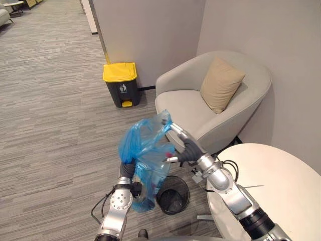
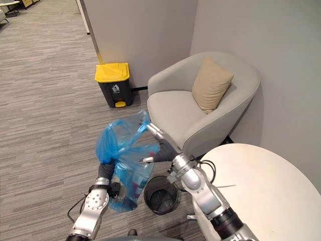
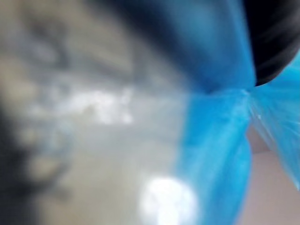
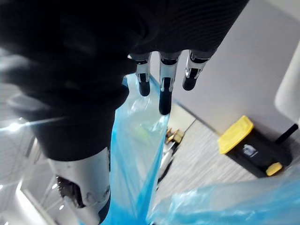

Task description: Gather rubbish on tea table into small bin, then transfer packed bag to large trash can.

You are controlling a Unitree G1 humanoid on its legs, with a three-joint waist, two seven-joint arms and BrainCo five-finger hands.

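Your head views had the blue bag (image 1: 143, 150) hanging beside the mesh bin (image 1: 173, 197), the left hand (image 1: 128, 169) sunk behind it, grip unreadable. Your left wrist view caught bunched blue plastic. Your right wrist view added the right hand (image 4: 164, 80), fingers straight against the bag.

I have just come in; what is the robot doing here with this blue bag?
The robot holds a filled blue bag up with its left hand, beside the small black mesh bin on the floor. The right hand has straight fingers at the bag's upper edge; the left hand is at its lower side. The yellow-lidded trash can stands shut by the wall.
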